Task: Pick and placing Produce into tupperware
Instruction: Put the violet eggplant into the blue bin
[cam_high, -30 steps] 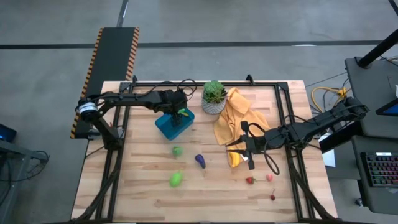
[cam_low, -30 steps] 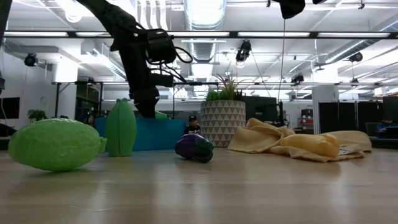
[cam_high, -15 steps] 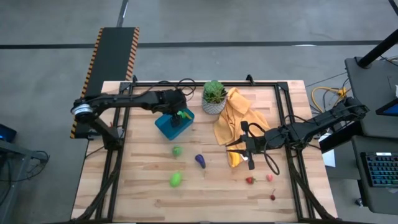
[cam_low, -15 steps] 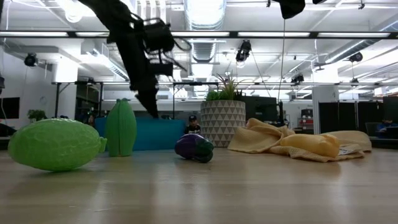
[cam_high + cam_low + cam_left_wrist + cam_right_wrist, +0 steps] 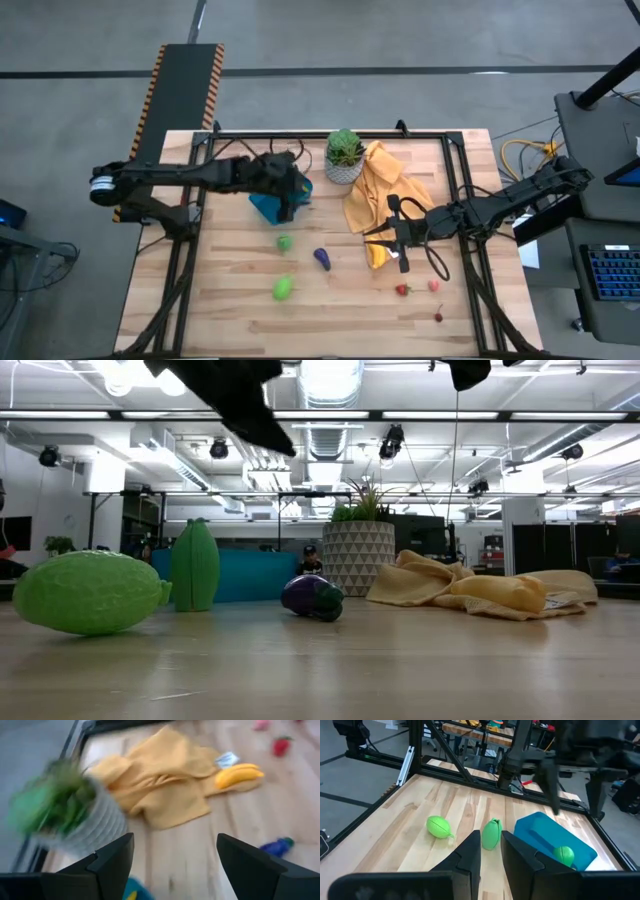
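here, nearest the front edge of the desk point(image 5: 220, 310), the tiny red ones point(image 5: 402, 290) and a rounded green piece point(image 5: 283, 289) lie loose, not yet collected. a little farther lie the purple eggplant point(image 5: 322, 259) and a ribbed green piece point(image 5: 285, 242). the right gripper point(image 5: 398, 243) waits beside the banana point(image 5: 376, 256), fingers nearly closed and holding nothing. farther back, the blue tupperware point(image 5: 555, 842) already has one green piece point(image 5: 564, 854) inside; the left gripper point(image 5: 288, 190) hangs over it with fingers apart and empty, probably because it released there.
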Robot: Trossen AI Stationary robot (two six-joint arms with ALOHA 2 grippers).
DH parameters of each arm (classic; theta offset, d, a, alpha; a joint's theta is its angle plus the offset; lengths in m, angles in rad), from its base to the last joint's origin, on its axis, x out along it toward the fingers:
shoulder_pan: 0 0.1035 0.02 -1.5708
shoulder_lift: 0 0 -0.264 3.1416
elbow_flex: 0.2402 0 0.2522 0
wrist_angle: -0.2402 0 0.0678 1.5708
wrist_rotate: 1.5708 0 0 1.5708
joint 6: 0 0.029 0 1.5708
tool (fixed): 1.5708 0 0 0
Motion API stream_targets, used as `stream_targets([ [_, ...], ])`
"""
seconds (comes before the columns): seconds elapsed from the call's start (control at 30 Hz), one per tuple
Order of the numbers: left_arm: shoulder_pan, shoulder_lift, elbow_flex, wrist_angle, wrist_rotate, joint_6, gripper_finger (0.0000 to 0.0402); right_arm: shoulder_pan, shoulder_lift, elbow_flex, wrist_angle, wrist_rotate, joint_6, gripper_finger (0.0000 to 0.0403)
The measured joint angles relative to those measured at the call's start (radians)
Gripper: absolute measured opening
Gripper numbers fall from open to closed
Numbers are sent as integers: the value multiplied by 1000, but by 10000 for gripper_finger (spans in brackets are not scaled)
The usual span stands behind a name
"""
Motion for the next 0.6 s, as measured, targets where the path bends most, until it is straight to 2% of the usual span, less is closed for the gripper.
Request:
stream_targets([
  [0.17, -71, 19, -7, 78, 3, 76, 270, 0, 0, 0, 0, 0, 0, 68],
  [0.3, -95, 32, -13, 272, 2, 62, 270, 0, 0, 0, 0, 0, 0, 68],
  [0.43, -102, 40, -15, 382, 27, -11, 270, 0, 0, 0, 0, 0, 0, 68],
  [0.6, -120, 52, -16, 342, 48, 97, 270, 0, 0, 0, 0, 0, 0, 68],
])
